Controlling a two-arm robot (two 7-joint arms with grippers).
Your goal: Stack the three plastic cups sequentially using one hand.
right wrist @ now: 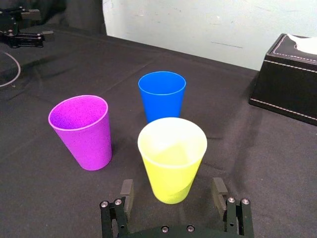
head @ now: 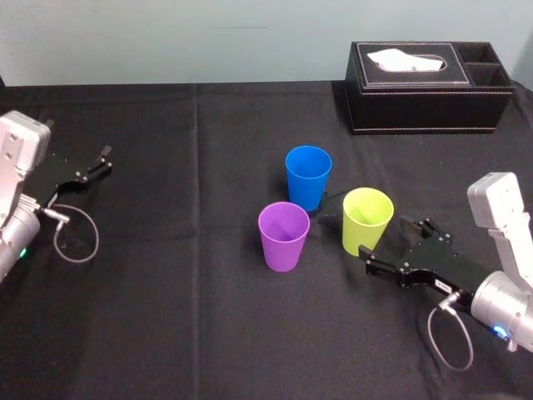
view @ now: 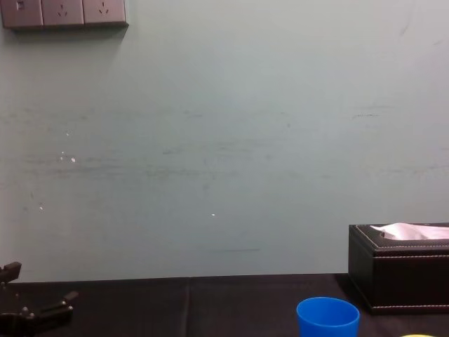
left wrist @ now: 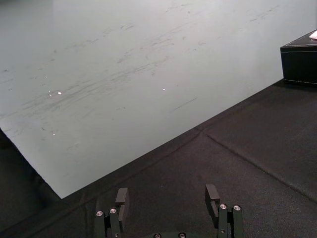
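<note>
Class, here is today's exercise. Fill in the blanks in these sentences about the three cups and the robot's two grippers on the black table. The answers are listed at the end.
1. The right gripper sits close beside the yellow-green cup with its jaws ____.
2. The purple cup stands to the robot's ____ of the yellow-green cup.
3. The cup closest to the tissue box is the ____ one.
4. The left gripper, parked far from the cups, holds ____.

Answers: open; left; blue; nothing
</note>
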